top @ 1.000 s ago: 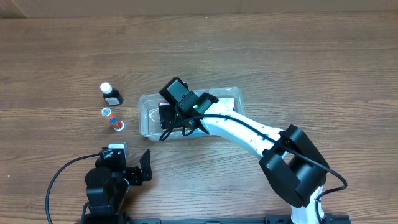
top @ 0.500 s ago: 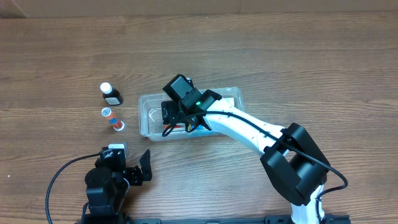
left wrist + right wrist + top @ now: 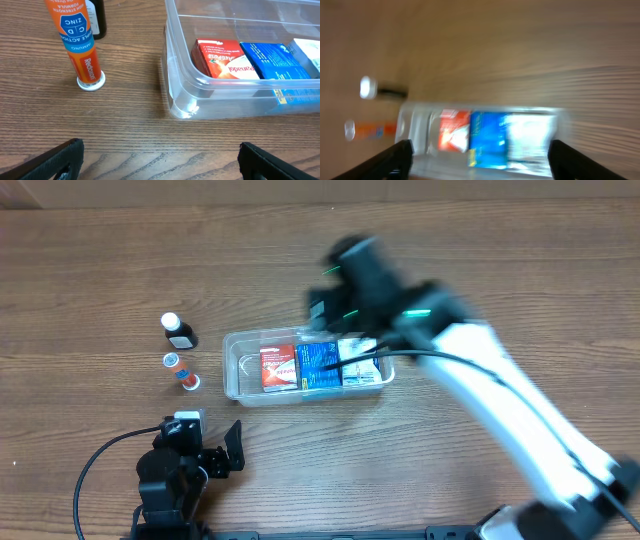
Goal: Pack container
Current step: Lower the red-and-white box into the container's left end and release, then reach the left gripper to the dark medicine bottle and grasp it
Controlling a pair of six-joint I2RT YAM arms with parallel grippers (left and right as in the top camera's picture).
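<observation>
1. Saw the container point(image 3: 238, 368) mid-table, long axis left to right, red box point(image 3: 278, 368), blue box point(image 3: 318, 366) and white box point(image 3: 358, 362) side by side inside.
2. Found right gripper point(image 3: 481, 150) blurred above it, jaws wide, empty.
3. Found left gripper point(image 3: 160, 148) likewise spread and empty, nearer the orange tube point(image 3: 75, 40) and dark bottle point(image 3: 180, 331) left of the container.

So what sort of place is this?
Probably a robot test bench: a wood-grain table, a white robot arm, and a clear plastic rectangular tub holding a red cardboard medicine box.

Red, blue, perhaps white boxes point(image 3: 318, 366)
</observation>
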